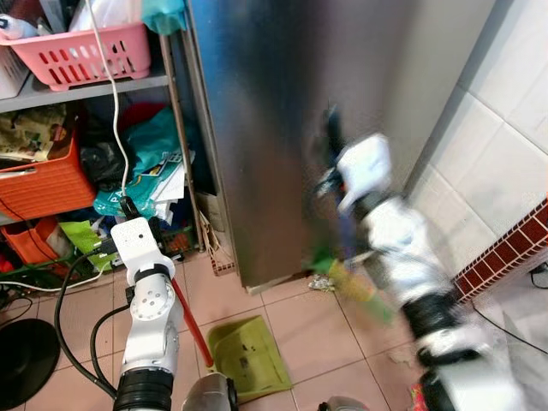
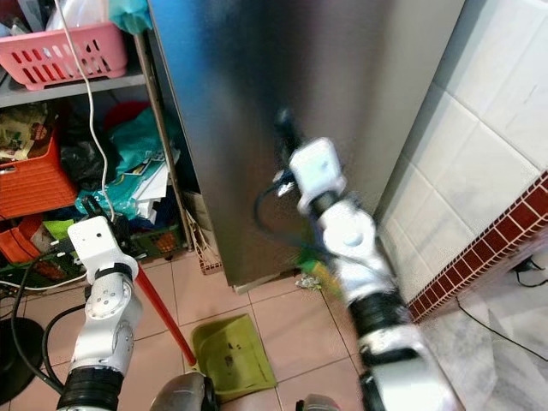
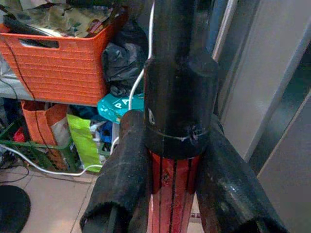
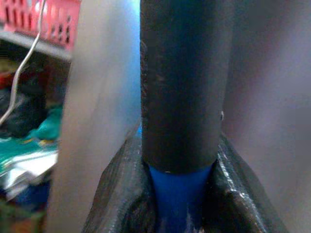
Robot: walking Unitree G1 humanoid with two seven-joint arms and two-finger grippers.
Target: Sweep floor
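A Unitree G1 humanoid works a tiled kitchen floor beside a tall steel refrigerator, the fixed mark here. Left of the refrigerator, cluttered shelves carry a pink basket and an orange crate. In front of the shelves, the left gripper is clamped on the red handle of a green dustpan, its two black fingers pressed to either side of the shaft just below a black end cap. The pan lies flat on the tiles just in front of the refrigerator's lower left corner, specks of dirt on its blade.

At the refrigerator's right front, the right gripper is closed around the blue shaft of a broom, just below its black top grip; the arm is blurred, and the green-and-yellow bristle head sits at the foot of the refrigerator, near a scrap of litter.

Both tools look light and rigid, the plastic shafts probably slick. A hold high on a handle gives reach but little leverage, so the pan may skid or tip if the bristles push hard against it. The soft bristles should bend and give against the tiles.
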